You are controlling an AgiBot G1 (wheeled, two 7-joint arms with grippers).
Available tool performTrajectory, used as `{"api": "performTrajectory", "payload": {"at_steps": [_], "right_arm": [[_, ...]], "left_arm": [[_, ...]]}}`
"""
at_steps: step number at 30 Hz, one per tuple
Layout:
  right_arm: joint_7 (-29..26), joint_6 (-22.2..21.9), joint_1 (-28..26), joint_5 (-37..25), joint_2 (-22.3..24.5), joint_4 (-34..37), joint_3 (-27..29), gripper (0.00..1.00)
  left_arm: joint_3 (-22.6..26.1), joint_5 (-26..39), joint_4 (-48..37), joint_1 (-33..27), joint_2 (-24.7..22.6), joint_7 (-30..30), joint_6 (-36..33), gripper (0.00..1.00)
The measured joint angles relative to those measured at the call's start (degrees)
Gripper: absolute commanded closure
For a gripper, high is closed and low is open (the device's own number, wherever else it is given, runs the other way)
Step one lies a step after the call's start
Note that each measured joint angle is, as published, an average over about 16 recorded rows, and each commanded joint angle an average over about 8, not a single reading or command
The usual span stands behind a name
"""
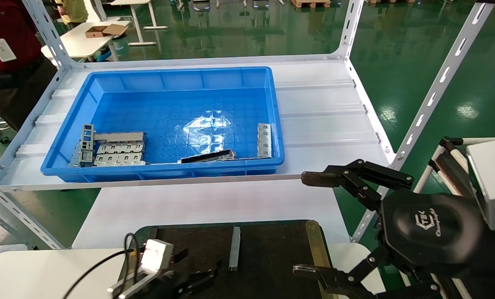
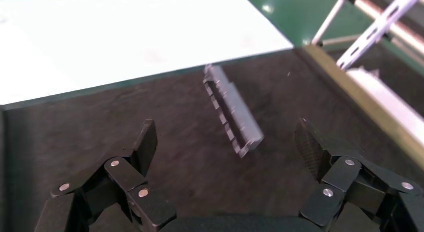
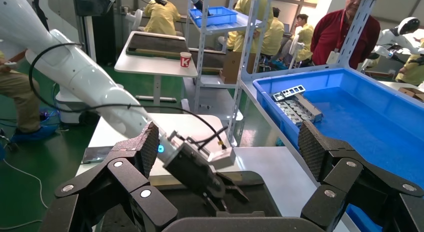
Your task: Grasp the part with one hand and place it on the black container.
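1. The left gripper (image 1: 197, 270) hovers low over the near edge of the wide flat black container (image 1: 272, 249), a tray with a matte textured surface and brass-coloured side strips; in the left wrist view its two black fingers (image 2: 145, 142) are spread wide with nothing between them.
2. Just beyond those fingertips, the slim light-grey metal part (image 1: 234, 248) with its notched, ridged side lies flat on the black surface, apart from both fingers, its far end at the tray's far rim.
3. The right gripper (image 1: 313, 224) hangs beside the tray's right edge, its fingers splayed far apart and empty; one fingertip reaches toward the shelf edge and the other sits low by the brass strip.
4. A white tabletop (image 1: 214, 203) stretches between the tray and the shelf, bare of parts.
5. Farther off, a deep blue plastic bin (image 1: 164, 79) rests on a white metal shelf (image 1: 326, 108) framed by slotted uprights.
6. Inside the bin, grey multi-slot cage blocks (image 1: 114, 149) crowd the near left corner, a darker black-faced bar (image 1: 208, 156) lies against the near wall, and another grey slotted piece (image 1: 264, 140) stands by the right wall.
7. A person in a red shirt (image 1: 6, 50) stands beyond the shelf's left upright.
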State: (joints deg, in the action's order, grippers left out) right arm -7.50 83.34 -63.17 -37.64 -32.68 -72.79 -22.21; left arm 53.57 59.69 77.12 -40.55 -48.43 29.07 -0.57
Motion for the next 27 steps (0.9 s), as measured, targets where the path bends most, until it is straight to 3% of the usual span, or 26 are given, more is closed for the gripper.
{"api": "performTrajectory", "payload": {"at_steps": [13, 20, 27], "right_arm": [[0.0, 0.0, 0.0, 0.0, 0.0, 0.0, 0.0, 0.00], [0.0, 0.0, 0.0, 0.0, 0.0, 0.0, 0.0, 0.00], [0.0, 0.0, 0.0, 0.0, 0.0, 0.0, 0.0, 0.00]], "left_arm": [[-12.0, -3.0, 0.2, 4.2, 7.6, -9.5, -17.6, 0.00], [-20.7, -9.4, -0.4, 8.1, 8.4, -19.5, -26.4, 0.00], [-25.7, -13.4, -0.8, 10.5, 8.1, -25.4, -30.3, 0.00]]}}
